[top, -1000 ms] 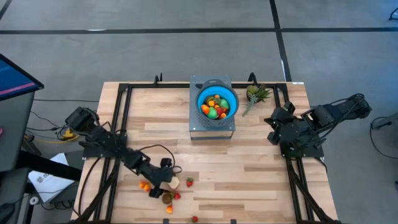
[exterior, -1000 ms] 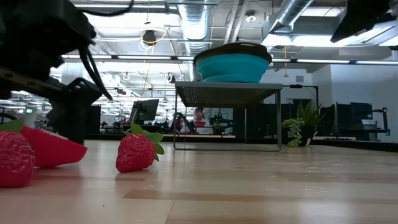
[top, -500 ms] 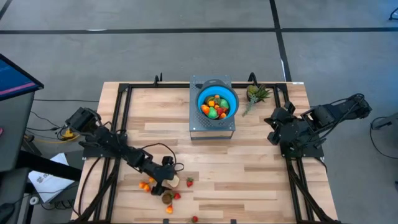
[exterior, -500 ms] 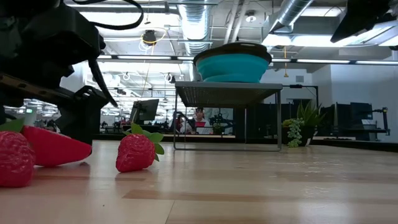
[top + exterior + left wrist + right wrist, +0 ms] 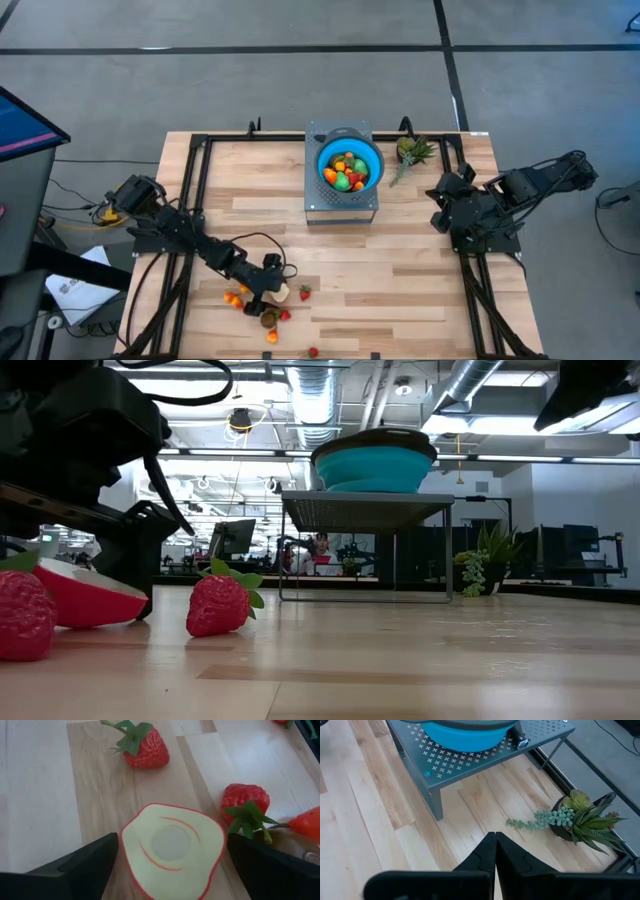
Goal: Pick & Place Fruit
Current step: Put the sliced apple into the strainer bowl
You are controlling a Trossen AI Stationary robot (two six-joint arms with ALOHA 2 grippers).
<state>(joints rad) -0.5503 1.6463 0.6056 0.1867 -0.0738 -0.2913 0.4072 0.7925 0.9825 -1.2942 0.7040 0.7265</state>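
Two end effectors, left spread wide around apple half, edge cropped, right clenched empty.

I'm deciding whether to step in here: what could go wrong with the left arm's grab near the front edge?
1. The left gripper stands open around a flat apple half; low and wide, it might slip out as the fingers close.
2. A strawberry lies close beside the half, so one finger could knock it.
3. The right gripper, shut, waits near the potted plant.
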